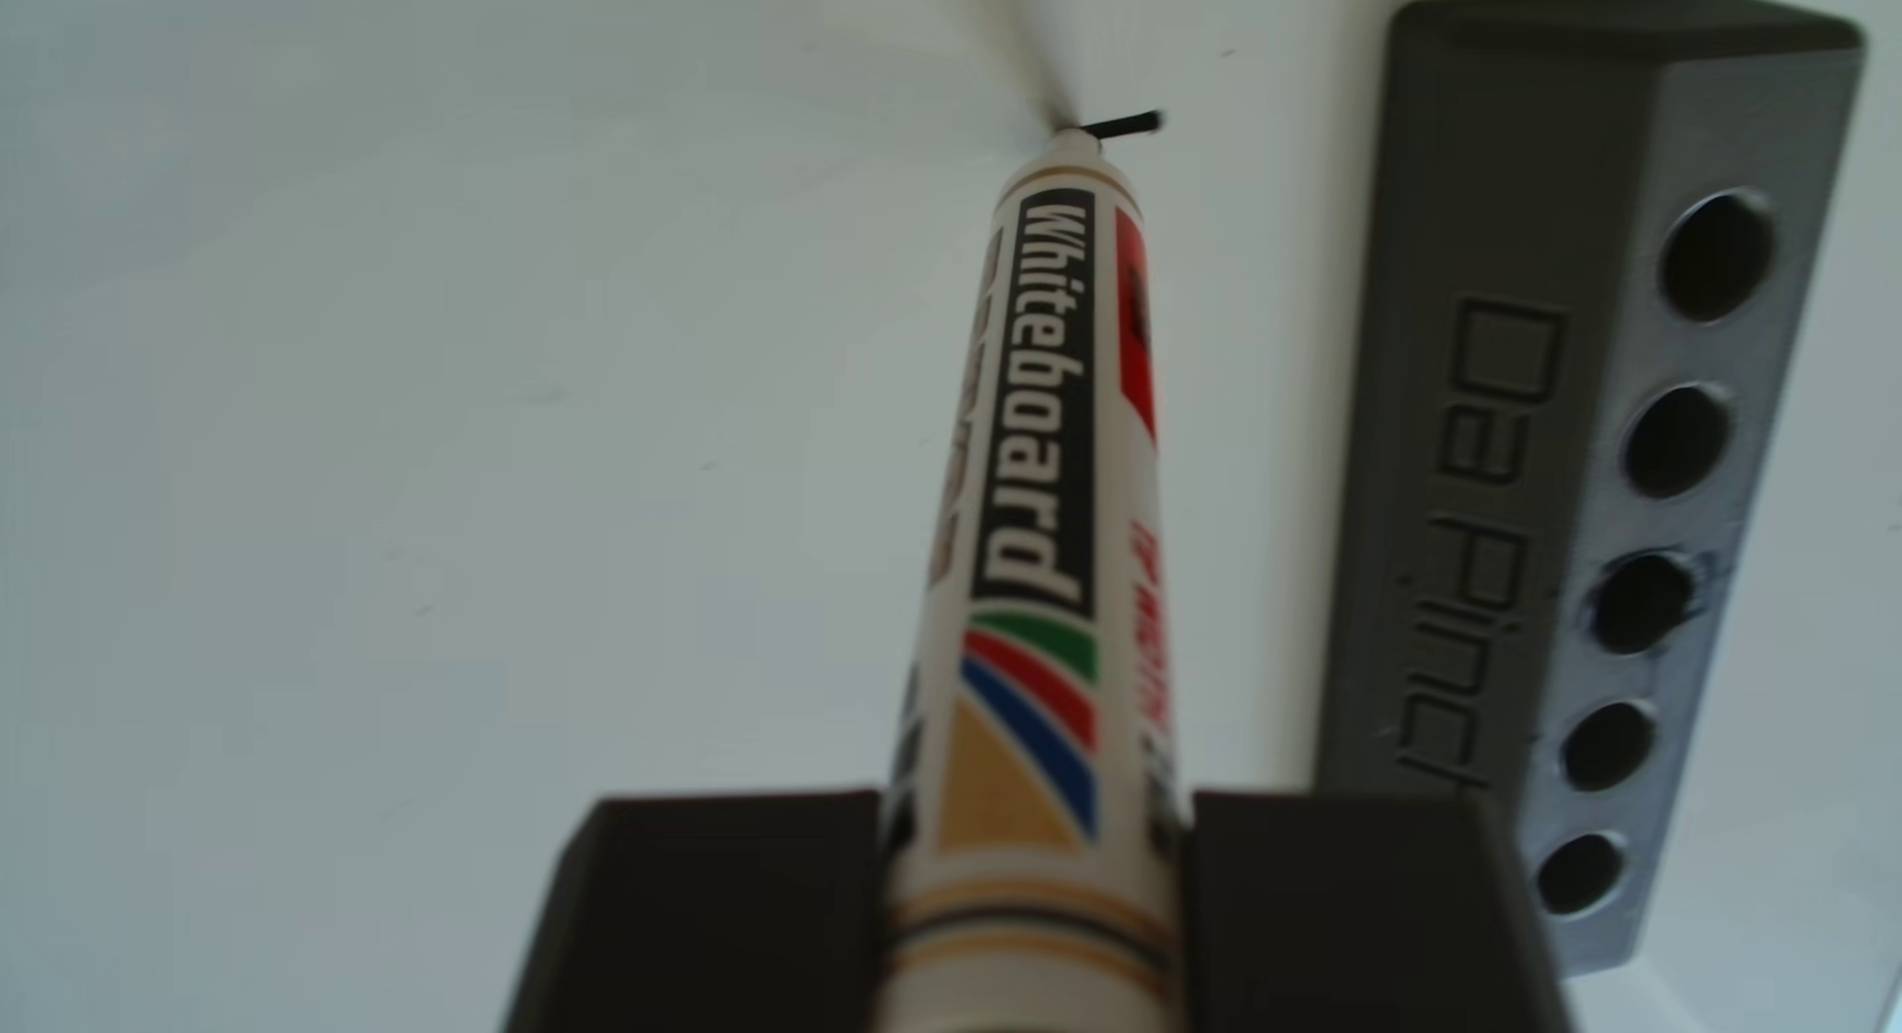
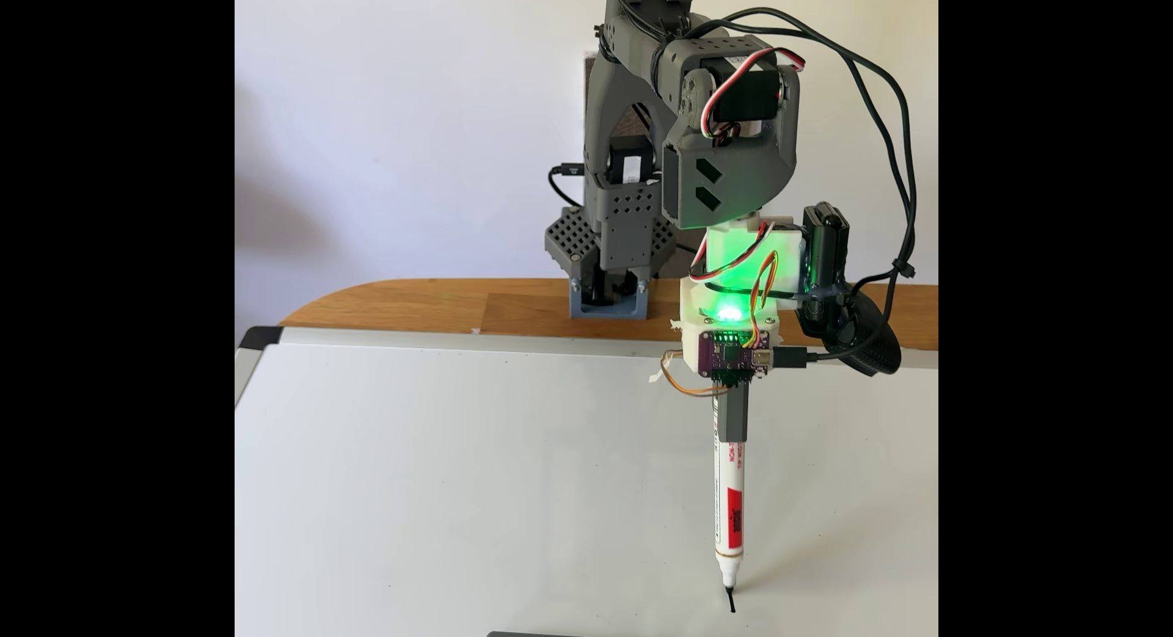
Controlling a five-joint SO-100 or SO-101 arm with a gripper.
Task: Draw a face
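White plastic formed the barrel of the marker (image 1: 1040,539), clamped upright between the two dark fingers (image 1: 720,910) of the gripper (image 2: 731,415), which had closed tight on its upper end. Straight below the gripper, the marker's tip touched the whiteboard (image 2: 444,485) at one end of a short black stroke (image 2: 732,601). Just beside the gripper in the other view lay a grey block (image 1: 1544,457) with five round holes.

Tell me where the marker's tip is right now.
In the fixed view the marker hangs upright from the gripper, tip on the whiteboard at lower right, atop a short black stroke; the other view shows a grey holder to its right.
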